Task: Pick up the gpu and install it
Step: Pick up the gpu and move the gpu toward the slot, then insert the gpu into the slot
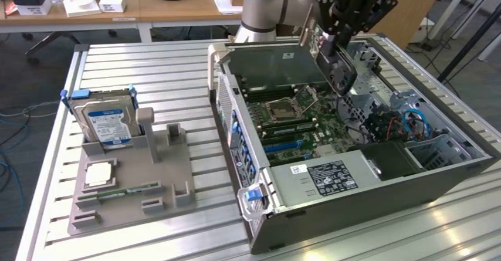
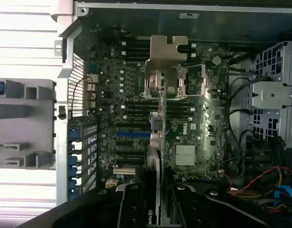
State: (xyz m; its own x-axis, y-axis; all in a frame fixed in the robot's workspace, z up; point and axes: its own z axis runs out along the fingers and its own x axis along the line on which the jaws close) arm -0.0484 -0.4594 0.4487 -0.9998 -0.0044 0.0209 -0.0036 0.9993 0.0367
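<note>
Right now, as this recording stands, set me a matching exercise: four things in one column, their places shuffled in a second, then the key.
1. dark flat gpu card with silvery bracket
2. silver hard drive with blue-white label
3. narrow green memory stick
4. boxy power supply with black-and-white label

A. lying flat in a low slot of the grey holder
B. mounted inside the open computer case
C. clamped in the black gripper, above the motherboard
D. standing upright in the grey holder

Pairs: 1-C, 2-D, 3-A, 4-B

Daylight pours in from the exterior view's right, glaring white off the table slats. Inside the computer case it's dim and shadowy; the gpu bracket and other bare metal gleam.
</note>
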